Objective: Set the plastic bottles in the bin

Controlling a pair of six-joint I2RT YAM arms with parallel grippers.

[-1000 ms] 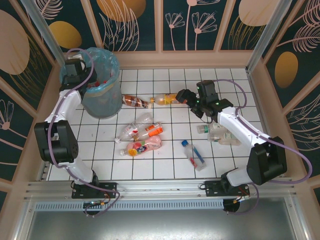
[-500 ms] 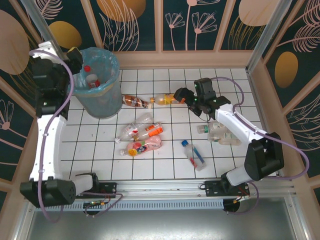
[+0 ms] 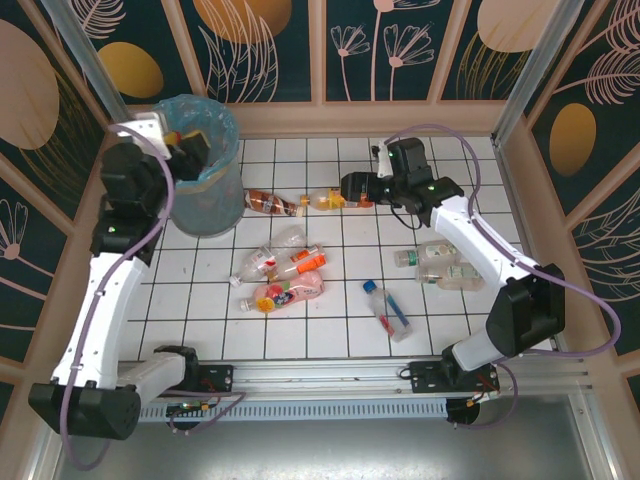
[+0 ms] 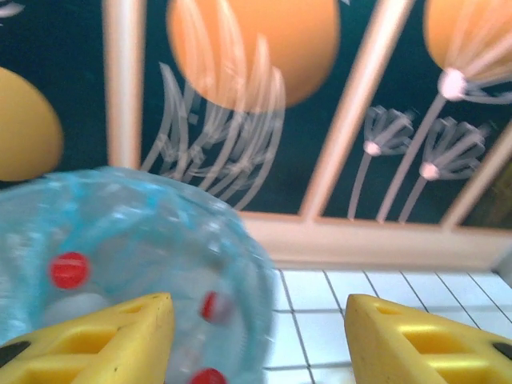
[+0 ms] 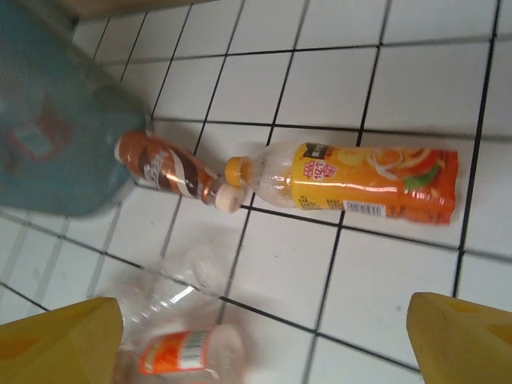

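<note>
Now hovering with the right gripper (image 5: 264, 340) spread wide and empty just by the orange-label bottle (image 5: 352, 180) lying on the tiles (image 5: 400, 80), and with the left gripper (image 4: 258, 328) parted and empty at the rim of the bin (image 3: 215, 205).

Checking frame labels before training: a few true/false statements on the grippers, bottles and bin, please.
1. The left gripper is open by the bin, holding nothing. True.
2. The right gripper grips the orange-label bottle. False: it is open above that bottle, which lies on the tiled table.
3. The orange-label bottle and the brown-label bottle lie neck to neck. True.
4. The bin has no bottles in it. False: red caps show inside it.
5. The blue-label bottle stands upright. False: it lies on its side.
</note>
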